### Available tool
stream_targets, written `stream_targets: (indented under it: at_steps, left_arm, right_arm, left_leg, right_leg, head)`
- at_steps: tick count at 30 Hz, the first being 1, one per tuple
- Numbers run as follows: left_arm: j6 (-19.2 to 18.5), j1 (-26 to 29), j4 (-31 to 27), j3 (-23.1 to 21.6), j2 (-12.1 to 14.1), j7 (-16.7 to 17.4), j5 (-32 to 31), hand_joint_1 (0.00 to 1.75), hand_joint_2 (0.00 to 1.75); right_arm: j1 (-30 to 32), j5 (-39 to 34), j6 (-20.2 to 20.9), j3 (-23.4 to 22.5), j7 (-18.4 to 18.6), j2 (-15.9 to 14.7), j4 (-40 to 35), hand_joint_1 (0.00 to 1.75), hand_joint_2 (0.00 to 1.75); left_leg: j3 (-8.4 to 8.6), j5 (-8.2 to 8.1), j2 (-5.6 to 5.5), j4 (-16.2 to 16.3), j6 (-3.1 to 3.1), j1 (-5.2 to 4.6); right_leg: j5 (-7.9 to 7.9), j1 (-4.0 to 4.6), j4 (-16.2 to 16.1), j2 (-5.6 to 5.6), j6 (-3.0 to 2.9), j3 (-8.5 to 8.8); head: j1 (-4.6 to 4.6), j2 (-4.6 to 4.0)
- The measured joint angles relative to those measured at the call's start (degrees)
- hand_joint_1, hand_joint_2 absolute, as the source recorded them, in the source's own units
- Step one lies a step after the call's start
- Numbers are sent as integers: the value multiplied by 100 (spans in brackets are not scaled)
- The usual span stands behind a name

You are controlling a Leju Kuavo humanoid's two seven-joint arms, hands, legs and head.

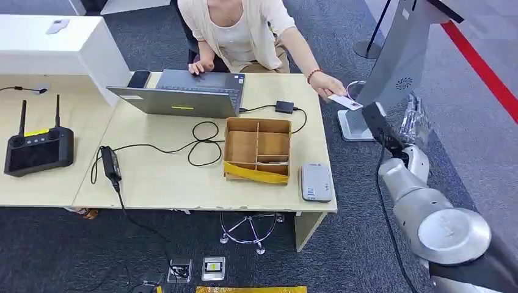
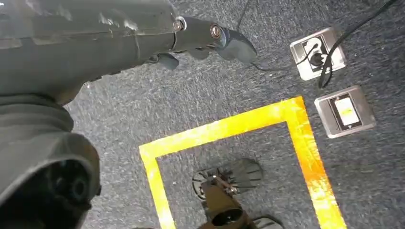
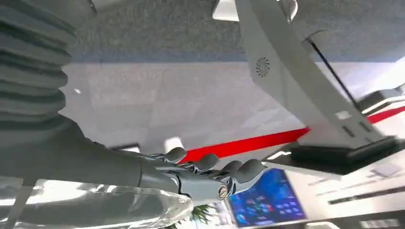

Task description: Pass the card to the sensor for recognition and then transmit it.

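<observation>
A person seated behind the table holds out a white card (image 1: 345,101) past the table's right end. My right hand (image 1: 371,119) is raised just right of the card, at the foot of a grey kiosk (image 1: 397,67); whether it touches the card I cannot tell. In the right wrist view that hand (image 3: 210,174) has loosely bent fingers (image 3: 239,168) with nothing between them. The grey card sensor (image 1: 316,182) lies flat at the table's front right corner. My left hand (image 2: 210,38) hangs over the carpet, holding nothing.
On the table (image 1: 165,177) are a laptop (image 1: 183,91), a partitioned cardboard box (image 1: 258,149), cables with a power brick (image 1: 110,162) and a black controller (image 1: 38,149). Floor sockets (image 1: 196,268) and yellow tape (image 2: 229,126) mark the carpet below. A red line (image 1: 482,67) runs at the right.
</observation>
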Motion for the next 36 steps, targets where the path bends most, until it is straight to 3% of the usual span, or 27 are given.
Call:
stream_targets:
  at_steps: [7, 14, 16, 17, 19, 20, 21, 22, 24, 25, 26, 30, 36]
  left_arm:
    - [-109, -8, 15, 48, 0, 57, -304, 0, 0]
    - [-188, -23, 22, 92, -2, 76, -424, 0, 0]
    - [-216, -48, 22, 105, -2, 96, -536, 0, 0]
    - [-232, -48, 22, 122, -2, 105, -590, 0, 0]
    - [-275, -24, 22, 177, 0, 137, -782, 0, 0]
    - [-293, 19, 22, 208, 11, 168, -866, 0, 0]
    - [-299, 61, 28, 236, 24, 192, -957, 0, 0]
    - [-306, 87, 37, 256, 46, 223, -1021, 0, 0]
    - [-310, 75, 59, 282, 83, 240, -1086, 0, 0]
    - [-313, 15, 59, 293, 83, 240, -1108, 0, 0]
    - [-317, -50, 55, 319, 64, 240, -1115, 0, 0]
    - [-352, -113, 24, 411, -9, 240, -1167, 0, 0]
    - [-433, -94, 17, 520, -11, 299, -1457, 0, 0]
  right_arm:
    - [33, -2, 2, 1182, 24, 105, 0, 0, 175]
    - [60, -64, 40, 1759, 2, 175, -4, 0, 175]
    - [356, -697, 487, 1993, 469, 81, -180, 0, 175]
    - [640, -1255, 1056, 2177, 1084, -42, -377, 0, 175]
    - [1355, -3059, 2636, 2872, 2914, -692, -1235, 0, 175]
    - [1682, -3681, 3020, 3227, 3633, -1064, -1762, 0, 175]
    - [1901, -4076, 3132, 3555, 4115, -1359, -2392, 0, 175]
    - [2060, -4304, 3134, 3891, 4356, -1601, -3302, 0, 175]
    - [2132, -4396, 3104, 4462, 4356, -1696, -4912, 0, 175]
    - [2218, -4413, 3101, 4741, 4349, -1698, -5300, 0, 175]
    - [2322, -4413, 3101, 4999, 4321, -1762, -5680, 0, 175]
    - [2804, -4461, 3099, 5737, 4363, -2062, -6766, 0, 175]
    - [2955, -4520, 2968, 6581, 4422, -2316, -7992, 0, 175]
  left_leg:
    - [-1, 0, 0, 0, 0, 0]
    - [5, -1, 1, 2, -1, 0]
    - [37, -3, -5, 9, -2, 4]
    - [47, -6, -25, 8, 3, 5]
    - [32, -11, -61, 16, 25, -12]
    - [-6, -6, -70, 14, 35, -38]
    - [-48, -3, -48, 8, 39, -63]
    - [-80, -4, 40, 6, 39, -84]
    - [-34, -57, 262, 2, 20, -76]
    - [0, -68, 285, 3, 24, -63]
    - [26, -67, 281, 3, 24, -47]
    - [-20, -7, 82, 5, 29, -44]
    - [-38, 12, 12, 6, 19, -28]
  right_leg:
    - [0, 0, -1, -1, 0, -1]
    - [-1, 0, -5, 0, -1, -11]
    - [-3, 7, -18, -8, -1, 2]
    - [-6, 8, -28, -28, -1, 30]
    - [-14, -9, -32, -61, 12, 48]
    - [-9, -39, -18, -72, 21, 26]
    - [2, -64, 9, -41, 34, -20]
    - [15, -87, 29, 42, 45, -79]
    - [42, -84, 28, 262, 35, -107]
    - [41, -71, 22, 284, 35, -85]
    - [37, -55, 14, 276, 35, -59]
    - [23, -46, 18, 73, 30, -47]
    - [19, -31, 20, 8, 22, -48]
  head:
    - [0, 0]
    - [0, 0]
    - [-4, 0]
    - [0, 0]
    - [7, 0]
    - [9, 0]
    - [20, 0]
    - [22, 0]
    - [6, 0]
    - [-9, 0]
    - [-7, 0]
    - [0, 0]
    - [7, 0]
